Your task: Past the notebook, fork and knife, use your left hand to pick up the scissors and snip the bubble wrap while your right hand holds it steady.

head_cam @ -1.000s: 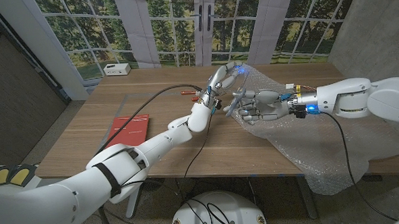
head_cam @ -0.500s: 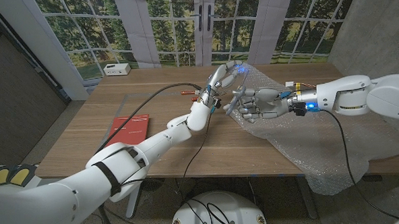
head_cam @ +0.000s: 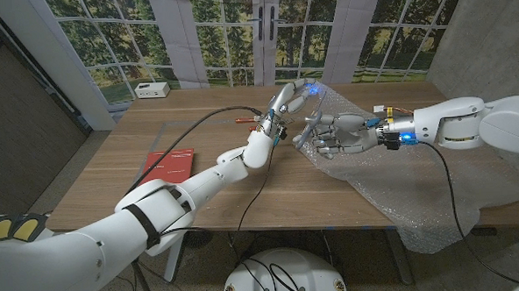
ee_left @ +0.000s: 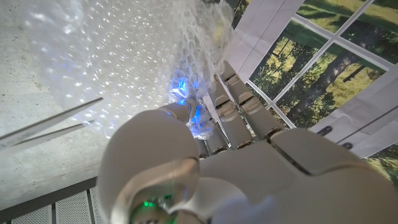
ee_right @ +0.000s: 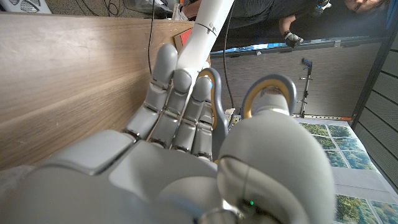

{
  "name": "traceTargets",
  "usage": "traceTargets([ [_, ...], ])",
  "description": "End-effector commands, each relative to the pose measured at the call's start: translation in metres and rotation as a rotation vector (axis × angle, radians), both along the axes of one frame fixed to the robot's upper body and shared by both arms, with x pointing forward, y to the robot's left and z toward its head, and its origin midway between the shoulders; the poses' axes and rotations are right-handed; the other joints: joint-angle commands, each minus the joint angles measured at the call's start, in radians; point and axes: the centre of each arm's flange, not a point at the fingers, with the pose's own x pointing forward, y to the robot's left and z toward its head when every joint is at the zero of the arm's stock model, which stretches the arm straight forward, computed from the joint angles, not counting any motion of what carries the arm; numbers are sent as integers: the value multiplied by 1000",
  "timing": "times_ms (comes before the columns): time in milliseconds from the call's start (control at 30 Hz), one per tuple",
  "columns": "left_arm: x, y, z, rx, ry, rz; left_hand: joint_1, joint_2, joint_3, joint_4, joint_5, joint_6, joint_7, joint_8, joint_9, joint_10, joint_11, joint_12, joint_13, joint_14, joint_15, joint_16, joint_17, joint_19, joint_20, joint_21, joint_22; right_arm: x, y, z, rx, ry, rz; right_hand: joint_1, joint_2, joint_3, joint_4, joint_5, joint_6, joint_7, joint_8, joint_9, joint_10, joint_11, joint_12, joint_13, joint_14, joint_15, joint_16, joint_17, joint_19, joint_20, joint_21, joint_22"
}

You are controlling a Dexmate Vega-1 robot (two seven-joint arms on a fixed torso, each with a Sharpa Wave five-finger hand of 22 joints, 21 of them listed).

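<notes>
Over the far middle of the bench (head_cam: 94,183), the right hand (head_cam: 334,135) gripped the scissors (ee_left: 50,119) by their loops, blades parted beside the bubble wrap (head_cam: 384,179), whose raised edge the left hand (head_cam: 284,100) pinched; roles looked swapped, with no cut yet visible

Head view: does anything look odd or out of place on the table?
Yes. The scissors appear to sit in the right hand, while the left hand reaches into the bubble wrap. That is the reverse of the task. The wrap also overhangs the table's near edge.
</notes>
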Motion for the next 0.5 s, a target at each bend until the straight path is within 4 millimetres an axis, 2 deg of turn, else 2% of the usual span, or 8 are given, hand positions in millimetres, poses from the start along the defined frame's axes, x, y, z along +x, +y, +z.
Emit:
traceTargets([
  [33,3,6,5,31,-41,15,3,1,0,-8,-2,7,-1,-3,1,9,3,4,4,4,-84,0,2,-6,-21,8,0,-2,-1,0,-1,-1,-4,3,13,-7,-3,0,-3,6,5,1,1,-5,6,3,3,-136,-6,-2,8,-73,-2,0],
  [500,-5,8,4,49,-70,-12,0,0,-1,-8,-2,11,-5,-7,-1,8,3,4,4,3,-84,-1,3,-9,-21,10,-1,-7,1,4,-8,-20,-14,5,14,-13,-4,-1,-2,7,6,1,2,-8,8,2,7,-136,-7,2,8,-73,-1,3],
])
